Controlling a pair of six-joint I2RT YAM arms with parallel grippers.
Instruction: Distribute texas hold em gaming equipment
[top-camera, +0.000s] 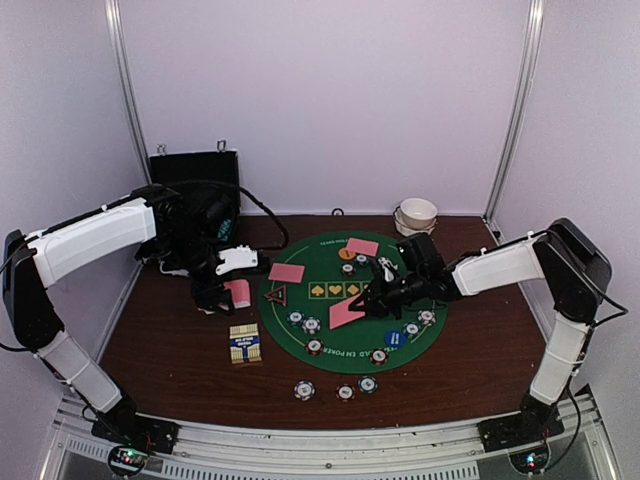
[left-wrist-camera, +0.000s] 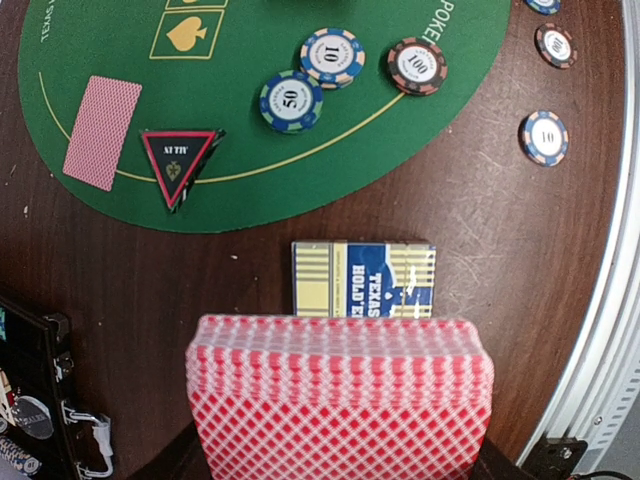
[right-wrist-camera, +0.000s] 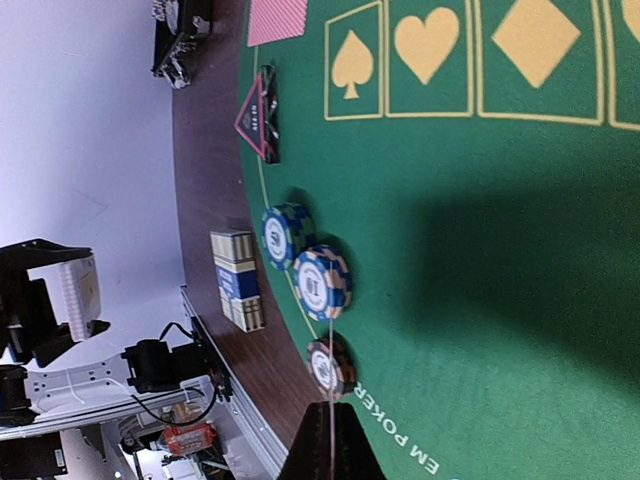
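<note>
My left gripper (top-camera: 232, 291) is shut on a thick deck of pink-backed playing cards (left-wrist-camera: 340, 400), held above the wood left of the green mat (top-camera: 330, 352). My right gripper (right-wrist-camera: 330, 412) is shut on a single card (top-camera: 346, 314), seen edge-on in the right wrist view, over the mat's middle. Two cards (top-camera: 287, 272) (top-camera: 363, 247) lie face down on the mat. A red triangular button (left-wrist-camera: 178, 160) sits at the mat's left edge, an orange button (top-camera: 346, 253) at the back, a blue button (top-camera: 393, 339) at the front right. Striped chips (left-wrist-camera: 291, 101) (left-wrist-camera: 332, 56) (left-wrist-camera: 417, 66) lie along the mat's front-left rim.
The blue-and-yellow card box (left-wrist-camera: 363, 280) lies on the wood just under the deck. Three chips (top-camera: 304, 390) (top-camera: 345, 393) (top-camera: 368, 384) sit off the mat near the front edge. A white bowl (top-camera: 418, 212) stands at the back right, an open black case (top-camera: 195, 172) at the back left.
</note>
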